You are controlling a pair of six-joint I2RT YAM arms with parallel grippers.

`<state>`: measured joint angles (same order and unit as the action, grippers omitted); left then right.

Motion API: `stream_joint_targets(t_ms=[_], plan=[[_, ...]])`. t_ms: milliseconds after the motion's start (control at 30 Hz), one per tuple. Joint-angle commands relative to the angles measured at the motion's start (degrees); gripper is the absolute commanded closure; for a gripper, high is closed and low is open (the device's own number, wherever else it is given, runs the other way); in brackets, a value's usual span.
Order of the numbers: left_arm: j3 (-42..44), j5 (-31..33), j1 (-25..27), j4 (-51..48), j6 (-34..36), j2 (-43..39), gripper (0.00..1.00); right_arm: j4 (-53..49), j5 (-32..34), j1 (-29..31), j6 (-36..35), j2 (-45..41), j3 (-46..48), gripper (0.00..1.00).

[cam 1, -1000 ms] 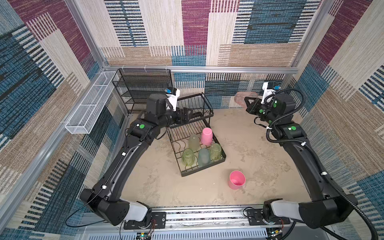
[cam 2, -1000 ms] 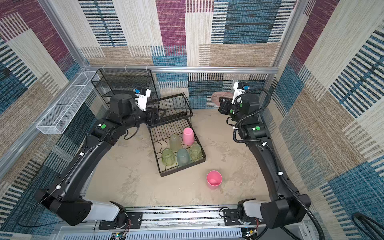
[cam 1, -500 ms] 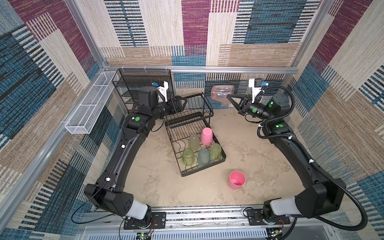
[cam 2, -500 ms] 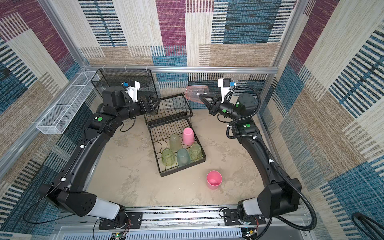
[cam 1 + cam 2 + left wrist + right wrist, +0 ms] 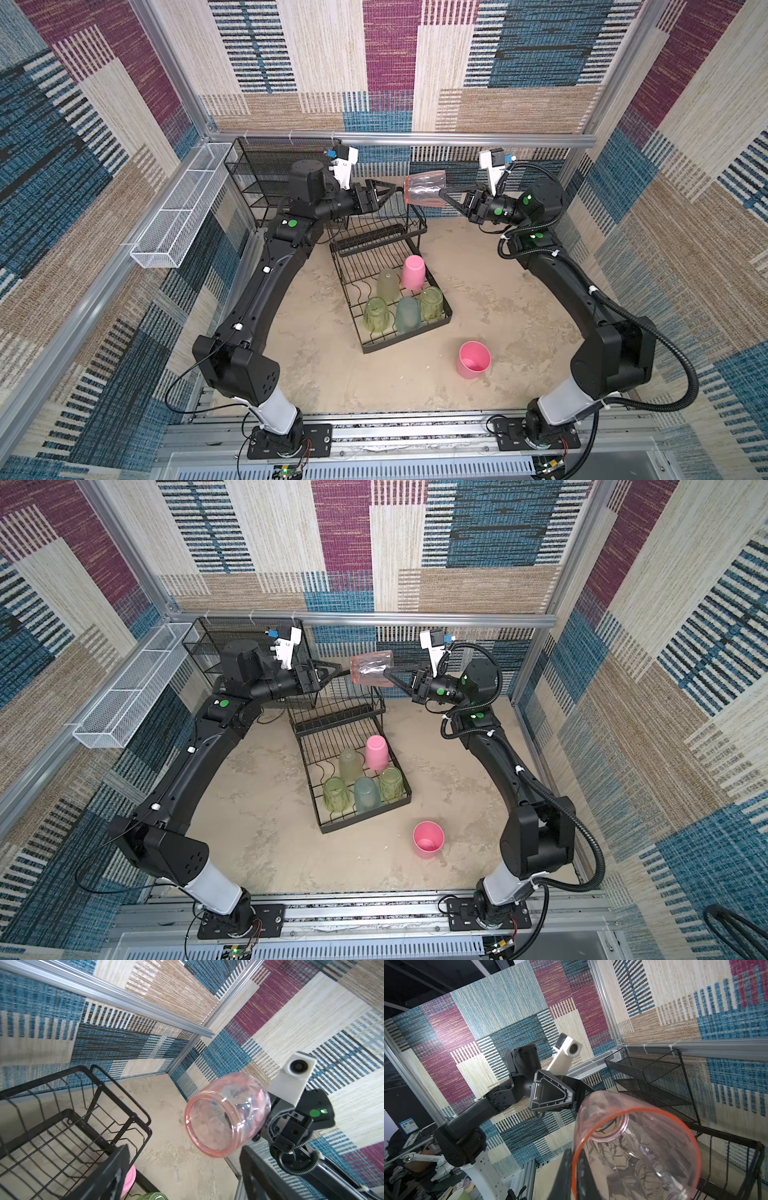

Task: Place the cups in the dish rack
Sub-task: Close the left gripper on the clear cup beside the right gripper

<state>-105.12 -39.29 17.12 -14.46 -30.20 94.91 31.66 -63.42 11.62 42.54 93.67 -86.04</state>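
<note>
Now | right fingers (image 5: 455, 193) pinch reddish cup (image 5: 424, 189) | left fingers (image 5: 382, 188) apart

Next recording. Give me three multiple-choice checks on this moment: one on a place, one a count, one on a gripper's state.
1. Where is the loose solid pink cup?
A) in the white trough
B) on the table, right of the dish rack
C) on the rack's upper tier

2. How many cups stand in the rack's lower tier?
A) three
B) seven
C) five

3. What is the right gripper doing?
A) gripping the translucent pink cup by its rim
B) open and empty
C) shut, empty

Answers: 1 B, it stands upright on bare table; 2 C, three yellow-green cups, one teal cup, one pink cup; 3 A, it pinches the rim, cup sideways in the air.
</note>
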Motion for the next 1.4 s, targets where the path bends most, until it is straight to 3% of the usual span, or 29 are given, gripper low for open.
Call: stream_joint_targets(t_ms=[0, 167, 367, 867, 1367], plan=[[0.32, -6.73, -0.58, 7.94, 0.45, 0.27, 0.14, 6.64, -2.71, 0.13, 6.11, 2.74, -3.0, 1.0], [0.97, -12.03, -1.87, 12.65, 0.05, 1.03, 0.14, 11.67, -3.72, 0.25, 12.38, 8.38, -8.88, 1.0], [1.11, -12.87, -3.52, 14.03, 0.75, 1.72, 0.14, 12.38, -4.15, 0.93, 15.84, 12.94, -15.29, 1.0], [0.96, -17.66, -5.52, 21.79, -0.45, 4.49, 0.15, 5.43, -5.4, 4.45, 15.95, 20.56, -27.89, 1.0], [3.48, -24.05, -5.52, 35.58, -8.11, 5.68, 0.16, 2.06, -7.58, 6.24, 15.79, 23.03, -31.9, 1.0]])
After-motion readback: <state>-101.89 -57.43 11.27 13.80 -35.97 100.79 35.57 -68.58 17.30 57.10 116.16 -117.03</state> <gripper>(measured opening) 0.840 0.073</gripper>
